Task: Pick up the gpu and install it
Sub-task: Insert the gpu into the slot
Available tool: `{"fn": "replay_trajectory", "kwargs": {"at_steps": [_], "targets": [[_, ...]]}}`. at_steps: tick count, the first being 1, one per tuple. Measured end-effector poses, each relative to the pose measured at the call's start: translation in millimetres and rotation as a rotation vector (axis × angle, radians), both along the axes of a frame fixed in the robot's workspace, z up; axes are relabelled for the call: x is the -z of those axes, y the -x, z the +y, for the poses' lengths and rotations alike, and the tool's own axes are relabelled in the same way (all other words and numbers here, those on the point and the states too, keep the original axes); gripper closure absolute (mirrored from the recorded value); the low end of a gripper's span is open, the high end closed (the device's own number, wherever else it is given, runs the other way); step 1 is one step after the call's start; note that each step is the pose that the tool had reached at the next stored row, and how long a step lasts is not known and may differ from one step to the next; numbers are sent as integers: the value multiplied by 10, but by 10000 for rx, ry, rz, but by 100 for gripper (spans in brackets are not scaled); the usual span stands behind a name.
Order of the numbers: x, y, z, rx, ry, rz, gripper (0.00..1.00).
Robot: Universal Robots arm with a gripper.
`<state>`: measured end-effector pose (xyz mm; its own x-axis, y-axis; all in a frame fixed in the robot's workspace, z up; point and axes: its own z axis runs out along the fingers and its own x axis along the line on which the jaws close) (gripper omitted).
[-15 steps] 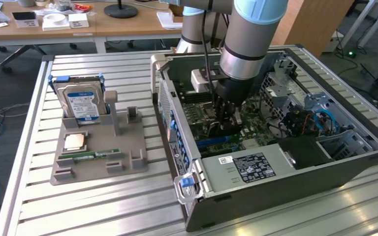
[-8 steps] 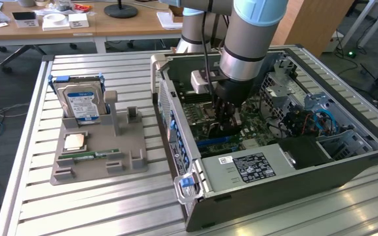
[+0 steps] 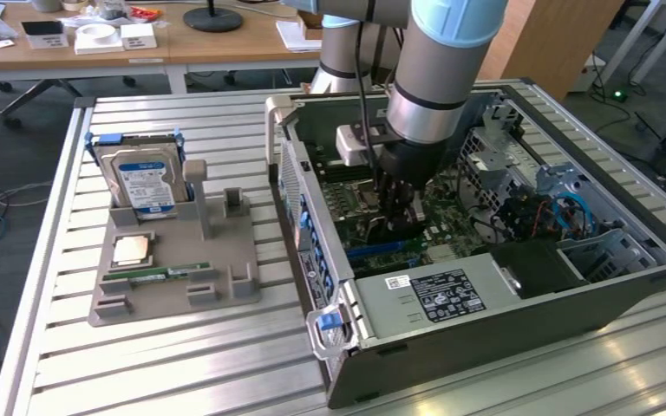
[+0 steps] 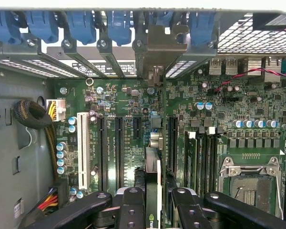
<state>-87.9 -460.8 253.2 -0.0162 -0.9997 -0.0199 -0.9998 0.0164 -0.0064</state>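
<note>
The gpu (image 4: 153, 186) stands upright, edge-on, above the green motherboard's (image 4: 128, 102) slots.

Bright even daylight, soft shadows

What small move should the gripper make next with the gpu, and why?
Probably ease the gpu a little further toward the motherboard: the gripper holds it edge-on among the expansion slots, and its bracket sits at the case's rear openings.

The claw (image 4: 155, 210) hides most of the gpu's (image 4: 153, 167) two faces.
</note>
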Motion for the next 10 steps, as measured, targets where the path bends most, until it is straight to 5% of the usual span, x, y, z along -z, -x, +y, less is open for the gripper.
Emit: {"fn": "replay_trajectory", "kwargs": {"at_steps": [10], "targets": [[31,1,0,-1,0,0,74]]}}
